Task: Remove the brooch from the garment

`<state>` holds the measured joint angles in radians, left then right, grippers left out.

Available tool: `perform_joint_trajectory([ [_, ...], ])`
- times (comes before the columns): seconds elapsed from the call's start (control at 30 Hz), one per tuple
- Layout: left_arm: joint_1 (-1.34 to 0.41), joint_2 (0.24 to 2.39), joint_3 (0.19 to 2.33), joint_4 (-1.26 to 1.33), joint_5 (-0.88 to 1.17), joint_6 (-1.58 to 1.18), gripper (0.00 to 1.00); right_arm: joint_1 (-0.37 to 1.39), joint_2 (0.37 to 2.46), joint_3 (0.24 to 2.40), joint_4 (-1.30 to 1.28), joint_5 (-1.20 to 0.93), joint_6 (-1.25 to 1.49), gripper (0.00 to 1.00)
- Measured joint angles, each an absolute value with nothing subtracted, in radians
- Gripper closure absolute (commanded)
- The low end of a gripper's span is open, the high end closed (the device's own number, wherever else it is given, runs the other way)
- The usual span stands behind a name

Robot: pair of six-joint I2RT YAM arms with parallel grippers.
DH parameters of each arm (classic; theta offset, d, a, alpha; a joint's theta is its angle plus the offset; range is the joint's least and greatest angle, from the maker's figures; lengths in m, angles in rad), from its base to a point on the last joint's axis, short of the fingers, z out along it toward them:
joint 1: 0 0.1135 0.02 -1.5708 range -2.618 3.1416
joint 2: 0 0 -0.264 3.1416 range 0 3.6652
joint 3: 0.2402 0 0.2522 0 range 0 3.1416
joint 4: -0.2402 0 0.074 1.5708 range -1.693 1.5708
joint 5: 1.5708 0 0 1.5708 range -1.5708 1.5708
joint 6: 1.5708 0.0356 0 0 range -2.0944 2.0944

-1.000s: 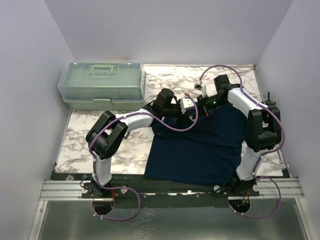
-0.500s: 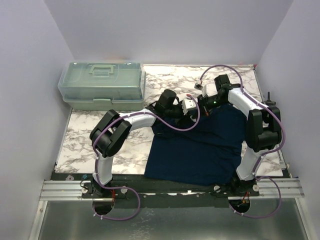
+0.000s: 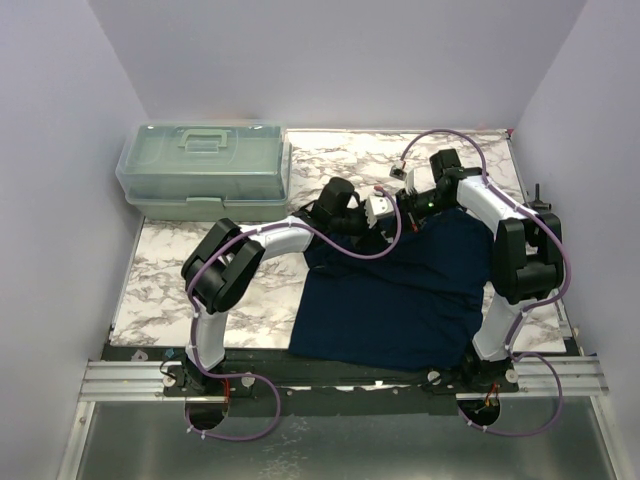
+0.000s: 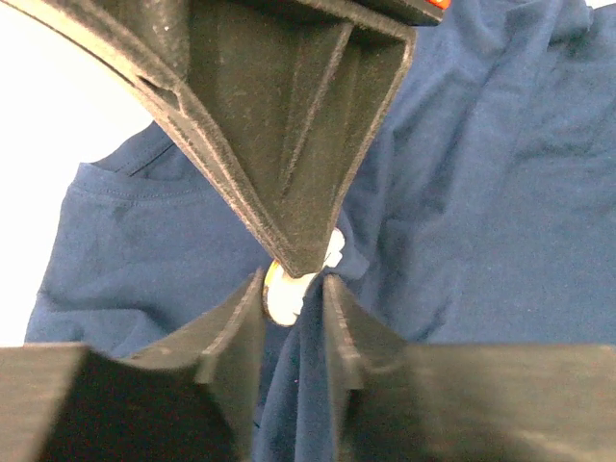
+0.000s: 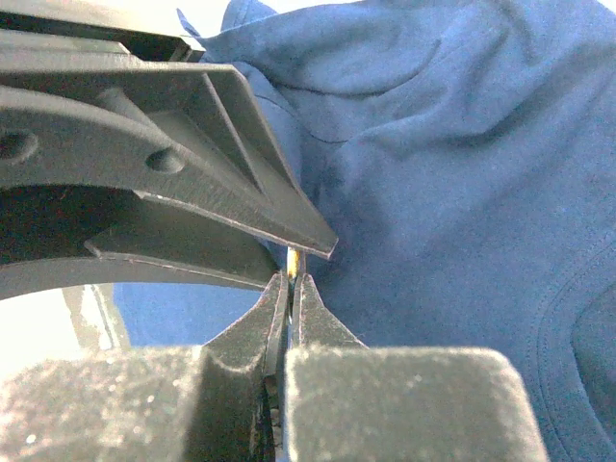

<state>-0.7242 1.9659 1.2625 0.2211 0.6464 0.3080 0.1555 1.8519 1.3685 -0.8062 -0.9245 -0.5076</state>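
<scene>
The navy garment lies on the marble table, its collar end at the back. Both grippers meet over that collar end. My left gripper is partly open around a raised fold of the garment. In the left wrist view the gripper has the small pale gold brooch against its left finger. My right gripper comes in from the other side. In the right wrist view it is shut on the brooch, seen edge-on at its tips. In the top view the brooch is hidden by the grippers.
A pale green lidded plastic box stands at the back left. The marble table shows bare to the left of the shirt. Purple cables loop over both arms. Walls close in the sides and back.
My left arm has shifted a little right and back, bringing its gripper closer to the right gripper. The right arm and the shirt have hardly moved.
</scene>
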Motion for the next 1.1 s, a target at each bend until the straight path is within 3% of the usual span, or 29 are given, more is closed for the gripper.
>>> perform_joint_trajectory([
  [0.13, -0.724, 1.966, 1.262, 0.221, 0.648, 0.304, 0.52, 0.155, 1.852, 1.368, -0.805, -0.924, -0.506, 1.0],
  [0.5, -0.724, 1.961, 1.246, 0.222, 0.649, 0.334, 0.46, 0.156, 1.851, 1.363, -0.796, -0.919, -0.501, 0.99],
  [0.77, -0.701, 1.91, 1.22, 0.184, 0.662, 0.378, 0.48, 0.156, 1.831, 1.298, -0.72, -0.905, -0.495, 1.0],
  [1.1, -0.643, 1.892, 1.236, 0.121, 0.678, 0.421, 0.59, 0.156, 1.797, 1.24, -0.604, -0.915, -0.488, 0.99],
])
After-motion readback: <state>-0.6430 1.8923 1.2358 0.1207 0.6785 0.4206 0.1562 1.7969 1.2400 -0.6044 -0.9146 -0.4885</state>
